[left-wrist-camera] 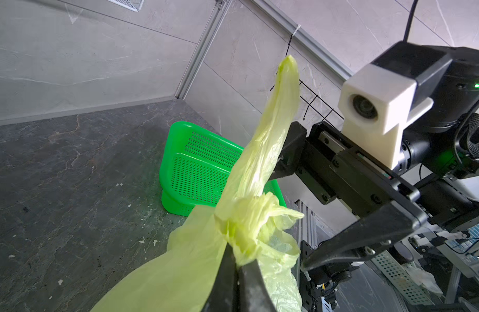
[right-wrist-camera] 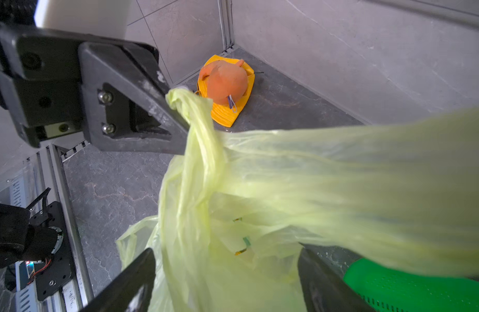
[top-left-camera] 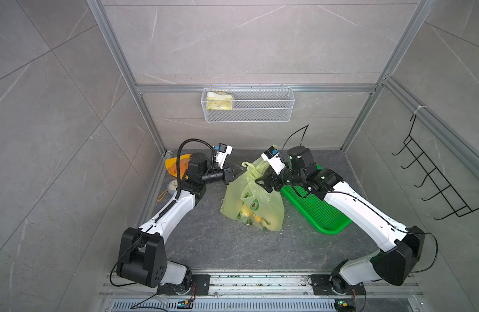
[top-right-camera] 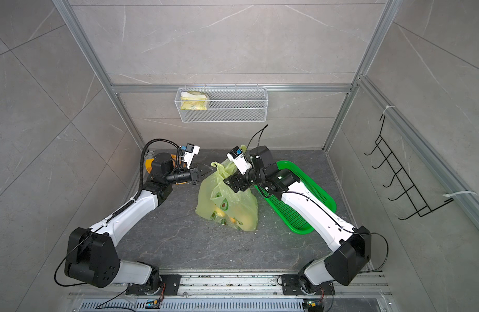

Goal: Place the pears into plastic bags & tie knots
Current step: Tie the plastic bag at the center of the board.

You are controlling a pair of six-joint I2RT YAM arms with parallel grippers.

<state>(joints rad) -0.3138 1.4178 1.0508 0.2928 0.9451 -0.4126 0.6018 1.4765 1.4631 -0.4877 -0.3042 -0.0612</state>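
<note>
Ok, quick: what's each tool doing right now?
Left tool: closed on the bag handle.
Right tool: open, plastic bag loose between its jaws, nothing gripped.

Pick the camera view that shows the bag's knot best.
The left wrist view: the knot sits close and sharp just past the shut left gripper. In both top views it is a tiny bunch; the right wrist view shows no clear knot.

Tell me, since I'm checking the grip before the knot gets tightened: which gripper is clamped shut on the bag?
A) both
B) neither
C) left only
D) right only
C: the left gripper is pinched shut on the bag by the knot, while the right gripper stands open.
</note>
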